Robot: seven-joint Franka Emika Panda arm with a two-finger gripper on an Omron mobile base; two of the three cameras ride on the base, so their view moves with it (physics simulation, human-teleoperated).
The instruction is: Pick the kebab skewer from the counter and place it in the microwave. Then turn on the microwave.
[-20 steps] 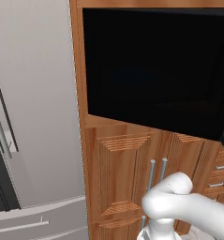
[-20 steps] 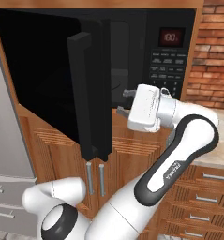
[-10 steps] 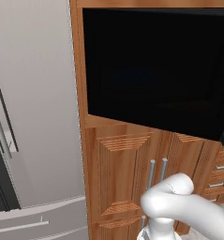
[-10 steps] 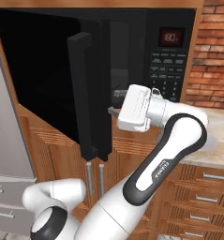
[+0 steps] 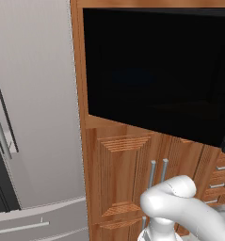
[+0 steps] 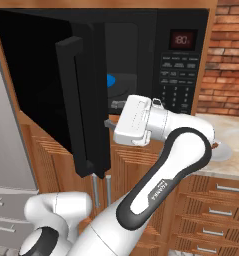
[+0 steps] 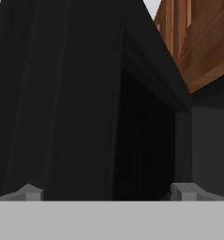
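The two small light grey finger tips stand wide apart at the bottom corners of the hand view, nothing between them: the two-finger gripper [image 7: 108,191] is released and empty. Just ahead of it rises the inner face and edge of the dark glass door [image 6: 51,90] of the large black built-in microwave [image 6: 183,60]. In the right base view the hand sits at centre frame, just beside the door's thick black handle [image 6: 73,105], with the blue round plate [image 6: 111,80] visible inside the cavity behind it. The kebab skewer is hard to make out; it seems to lie on the dish on the counter, beside the arm. At right, the light beige-grey stone counter [image 6: 236,165] carries a pale dish. The risk, I judge, is that a push on the half-open door glances off its edge, or the wrist snags the handle, leaving the door not open wide enough to put the skewer in.
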